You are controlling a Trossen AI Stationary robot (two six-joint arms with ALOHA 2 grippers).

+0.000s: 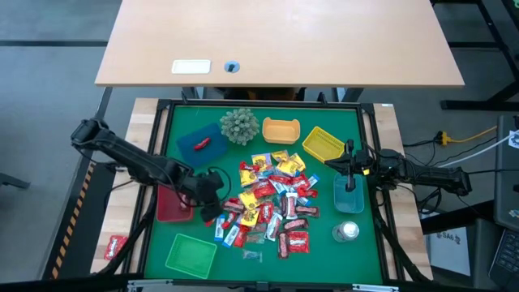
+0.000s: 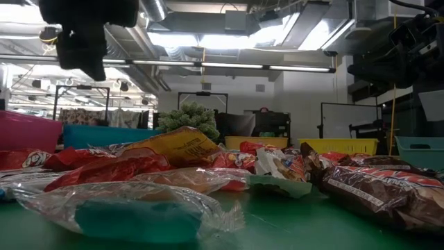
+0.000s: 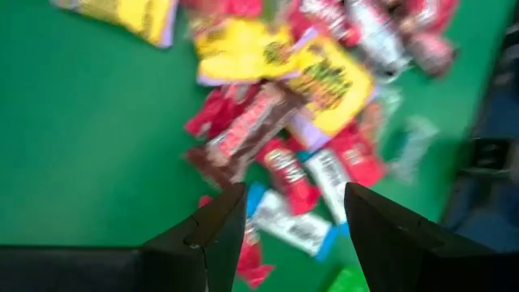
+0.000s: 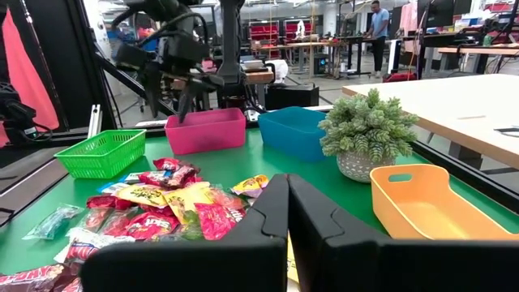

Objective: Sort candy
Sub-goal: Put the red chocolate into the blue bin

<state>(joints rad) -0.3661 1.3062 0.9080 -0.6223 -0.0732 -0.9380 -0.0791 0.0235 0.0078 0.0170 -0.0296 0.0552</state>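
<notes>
A heap of small wrapped candy (image 1: 272, 207) in red, yellow, blue-white and silvery packets lay at the centre of the green bench (image 1: 324, 259) in the high view. The left pincer (image 1: 212, 195) hung over the heap's left edge, just right of the pink plastic tray (image 1: 172, 207), its fingers (image 3: 219, 235) spread apart and holding nothing. The right pincer (image 1: 350, 161) sat right of the heap, above the pale blue tray (image 1: 350, 197), fingers pressed together, empty. A spiky grey-green plant ball (image 1: 239, 126) stood at upper centre.
</notes>
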